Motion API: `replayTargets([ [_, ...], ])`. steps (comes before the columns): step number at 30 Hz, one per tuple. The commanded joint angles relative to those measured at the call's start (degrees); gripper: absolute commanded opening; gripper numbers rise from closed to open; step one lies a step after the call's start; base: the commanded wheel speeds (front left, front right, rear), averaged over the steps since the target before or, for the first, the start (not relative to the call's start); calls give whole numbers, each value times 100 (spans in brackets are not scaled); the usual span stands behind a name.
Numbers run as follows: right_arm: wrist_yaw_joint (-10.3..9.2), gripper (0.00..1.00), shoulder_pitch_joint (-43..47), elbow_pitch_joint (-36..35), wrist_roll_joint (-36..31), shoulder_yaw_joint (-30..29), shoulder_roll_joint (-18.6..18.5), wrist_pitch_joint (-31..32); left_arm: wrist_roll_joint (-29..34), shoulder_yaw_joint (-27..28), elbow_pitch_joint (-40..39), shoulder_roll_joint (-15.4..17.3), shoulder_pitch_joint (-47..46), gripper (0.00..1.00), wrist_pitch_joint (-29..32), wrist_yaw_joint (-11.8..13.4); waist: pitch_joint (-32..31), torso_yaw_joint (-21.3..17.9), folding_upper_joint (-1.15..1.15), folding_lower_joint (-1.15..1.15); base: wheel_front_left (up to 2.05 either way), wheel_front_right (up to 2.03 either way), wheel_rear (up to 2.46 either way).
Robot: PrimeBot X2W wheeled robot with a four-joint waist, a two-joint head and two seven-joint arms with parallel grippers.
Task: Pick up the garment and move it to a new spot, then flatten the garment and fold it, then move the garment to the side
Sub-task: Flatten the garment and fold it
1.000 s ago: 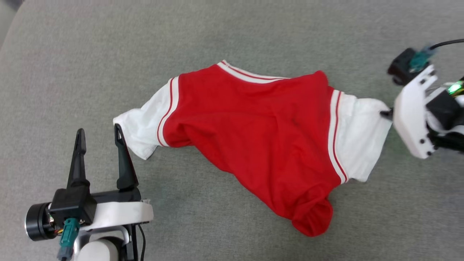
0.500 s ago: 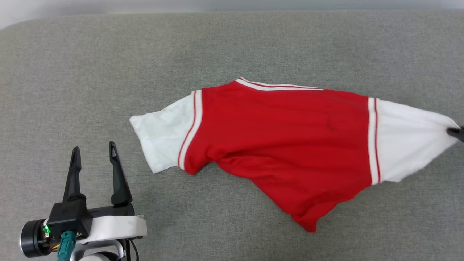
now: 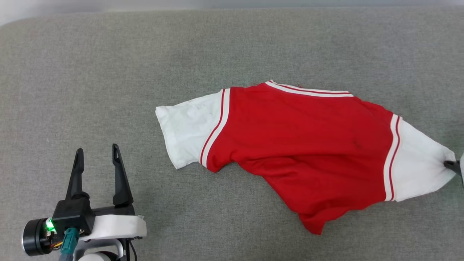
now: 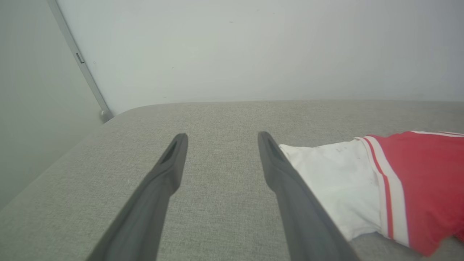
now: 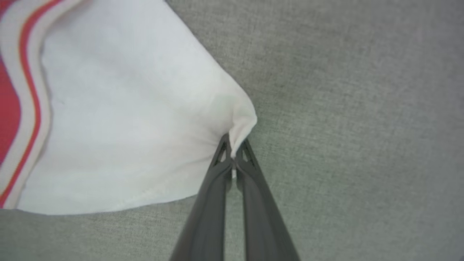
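- In the head view the garment [image 3: 301,145] is seen whole: it lies on the desk [image 3: 108,72], right of the middle, with the collar toward the far edge and the red hem bunched to a point toward the near edge.
- In the right wrist view the right tool [image 5: 235,146] is seen pressed together on a pinch of the right sleeve [image 5: 127,108], with the cloth drawn into folds at the tips. In the head view only a dark tip of this tool [image 3: 451,165] is seen at the picture's edge.
- The left tool [image 3: 97,148] is held apart at the lower left, clear of the cloth. In its own view its tips [image 4: 222,137] are seen empty over bare desk, with the left sleeve [image 4: 333,181] just past its right-hand finger.
- The desk is covered in grey woven fabric and has a rounded far-left corner.
- A pale wall [image 4: 253,47] stands behind it, crossed by a thin slanted grey strip [image 4: 81,61].
- A small dark spot [image 3: 357,144] is seen on the red.
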Motion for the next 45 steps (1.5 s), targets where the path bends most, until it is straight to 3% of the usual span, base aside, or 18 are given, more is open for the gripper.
replayTargets([
  [1, -2, 100, -15, 11, -131, -55, 143, -182, 28, 45, 47, 28, -23, 100, -14, -32, -117, -71, 0, 0, 0, 0, 0],
  [10, -3, 100, -252, -345, -1054, -684, 238, -1806, 4, 176, 308, 327, -301, 100, -14, -285, -485, -293, 0, 0, 0, 0, 0],
  [17, -3, 100, 54, -473, -2258, -1786, 928, -3536, -58, 222, 804, 860, -997, 100, 27, -714, -535, -437, 0, 0, 0, 0, 0],
  [21, -3, 100, 358, -591, -3158, -2719, 1468, -4305, -249, 280, 1027, 1235, -1639, 100, 490, -998, -489, -503, 0, 0, 0, 0, 0],
  [30, -3, 100, 1623, -1934, -4723, -4483, 2876, -4603, -875, -190, 1091, 2032, -2726, 100, 2359, -1318, -402, -634, 0, 0, 0, 0, 0],
  [35, -3, 100, 2087, -2531, -4975, -4782, 3270, -4608, -1462, -1240, 1225, 2755, -3360, 100, 3608, -1345, -301, -728, 0, 0, 0, 0, 0],
  [41, -3, 100, 2330, -2961, -5146, -4821, 3450, -4610, -2556, -2580, 1369, 3544, -4162, 100, 5050, -1344, -112, -862, 0, 0, 0, 0, 0],
  [45, -3, 100, 2260, -3132, -5134, -4822, 3515, -4611, -3339, -3201, 1587, 3749, -4635, 100, 5929, -1344, 44, -963, 0, 0, 0, 0, 0],
])
